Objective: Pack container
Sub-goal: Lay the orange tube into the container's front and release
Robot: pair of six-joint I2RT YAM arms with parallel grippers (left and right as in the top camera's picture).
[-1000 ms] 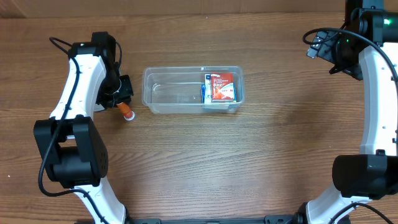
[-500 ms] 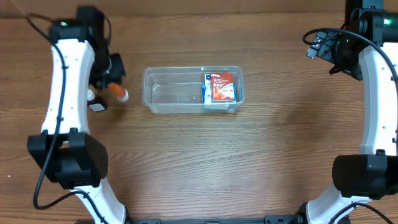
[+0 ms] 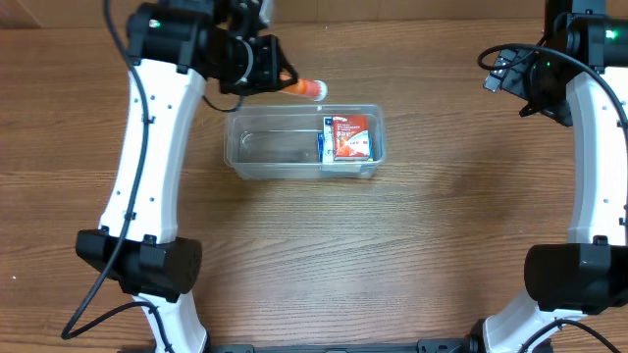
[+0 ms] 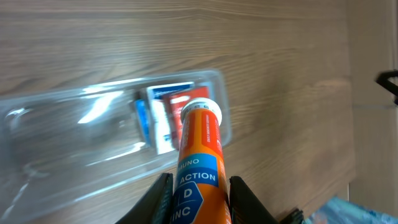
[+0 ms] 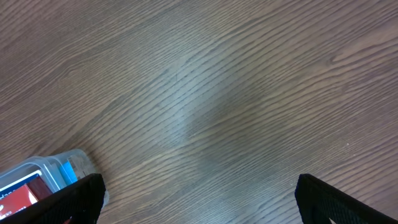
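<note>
- left gripper [image 4: 200, 199] clamps orange tube [image 4: 200, 146], white cap pointing away
- tube over clear container [image 4: 68, 146]
- red and blue boxes [image 4: 163, 115] at container's right end

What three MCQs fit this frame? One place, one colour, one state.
1. Where in the container does the red box sit?
A. The end nearer the left arm
B. The end nearer the right arm
C. Outside it
2. What colour is the tube between the left fingers?
A. Green
B. Orange
C. Black
3. How do the right fingers stand?
A. Spread, nothing between them
B. Shut on the tube
C. Shut on the red box
Key: 1 B, the overhead view shows the box at that end. 2 B, the left wrist view shows an orange body with a white cap. 3 A, the right wrist view shows only table between them.
</note>
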